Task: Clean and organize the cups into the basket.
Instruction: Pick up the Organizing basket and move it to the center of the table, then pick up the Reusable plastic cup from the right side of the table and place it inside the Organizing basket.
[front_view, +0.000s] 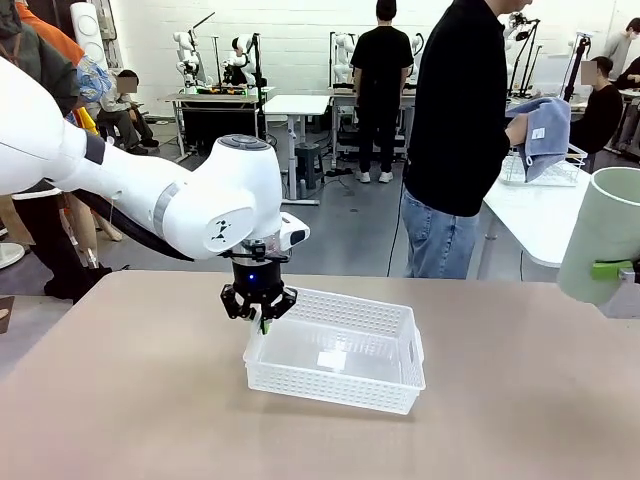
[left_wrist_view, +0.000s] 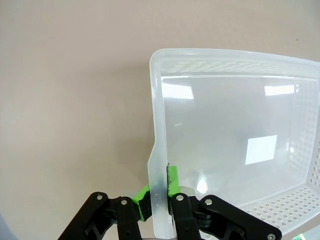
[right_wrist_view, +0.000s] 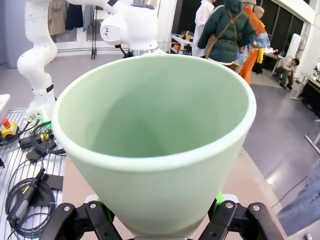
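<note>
Mint cup hides most of the right hand gripping it.

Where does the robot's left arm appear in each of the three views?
Front view: left arm enters from picture left; left gripper pinches the basket wall.
Left wrist view: left gripper bottom centre, on that wall.
Right wrist view: left arm top centre, beyond the mint cup.
Shared landmark: the tan table.

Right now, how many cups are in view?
1: the mint green cup, held raised in the right gripper, right of the basket. Others may be out of frame.
</note>
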